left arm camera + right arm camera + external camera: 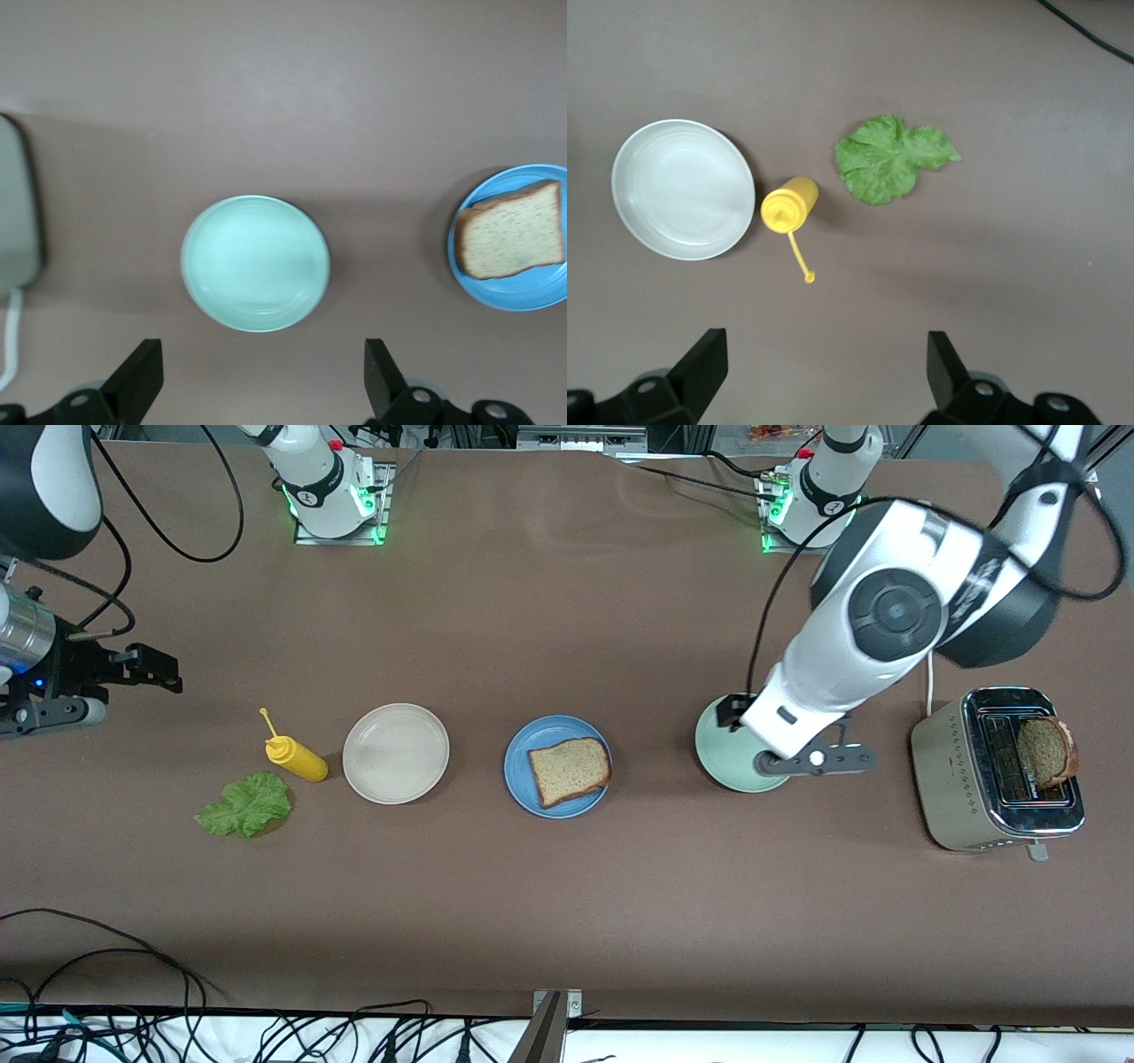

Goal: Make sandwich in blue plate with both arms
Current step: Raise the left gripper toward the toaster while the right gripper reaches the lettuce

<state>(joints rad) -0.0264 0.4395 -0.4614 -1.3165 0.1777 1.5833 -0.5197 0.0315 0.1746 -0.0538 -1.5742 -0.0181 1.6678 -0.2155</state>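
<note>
Your left gripper (257, 381) hangs spread and empty over the pale green plate (731, 766); your right gripper (819, 376) hangs spread over bare table near the lettuce leaf (245, 804). One bread slice (570, 770) lies on the blue plate (523, 779), well apart from the beige plate (395, 753); another stands in the toaster (952, 779).

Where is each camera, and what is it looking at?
Front view: high across the table, facing both arms' bases; blue plate centre.
Left wrist view: looks down past the open left end effector at the pale green plate.
Right wrist view: down past the open right end effector at the lettuce.
Front and left wrist views share the blue plate.
</note>
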